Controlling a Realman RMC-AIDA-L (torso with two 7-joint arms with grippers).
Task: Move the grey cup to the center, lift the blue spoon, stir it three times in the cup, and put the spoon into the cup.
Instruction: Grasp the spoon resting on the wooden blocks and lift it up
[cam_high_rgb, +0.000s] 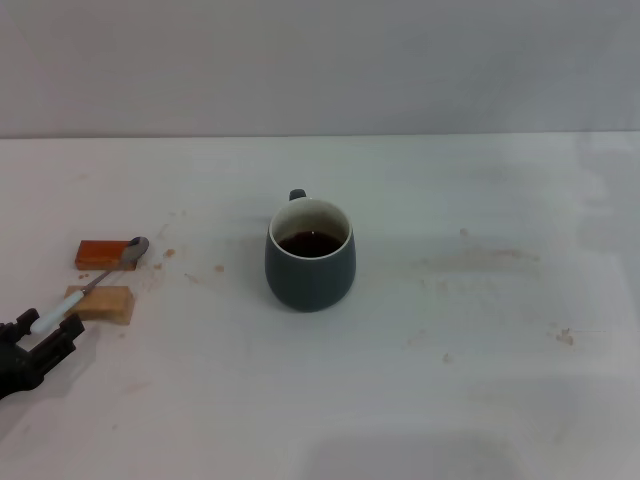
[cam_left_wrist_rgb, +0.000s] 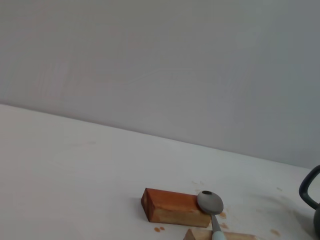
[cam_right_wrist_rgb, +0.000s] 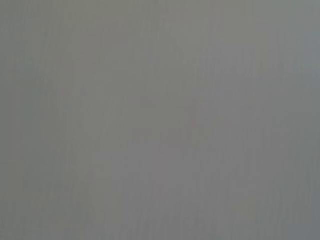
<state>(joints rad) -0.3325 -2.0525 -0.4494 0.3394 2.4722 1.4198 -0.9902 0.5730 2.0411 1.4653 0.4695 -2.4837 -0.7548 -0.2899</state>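
The grey cup (cam_high_rgb: 310, 270) stands upright near the middle of the table with dark liquid inside, its handle toward the far side. Its handle also shows at the edge of the left wrist view (cam_left_wrist_rgb: 310, 187). The blue spoon (cam_high_rgb: 95, 280) lies across two wooden blocks at the left, its silver bowl on the far block (cam_left_wrist_rgb: 210, 201) and its pale handle pointing toward me. My left gripper (cam_high_rgb: 42, 335) sits low at the front left, its fingers open on either side of the handle's end. The right gripper is out of view.
An orange-brown block (cam_high_rgb: 100, 253) and a paler block (cam_high_rgb: 105, 302) hold up the spoon; the orange-brown one also shows in the left wrist view (cam_left_wrist_rgb: 172, 206). Small brown stains dot the white table (cam_high_rgb: 480, 330). The right wrist view shows only plain grey.
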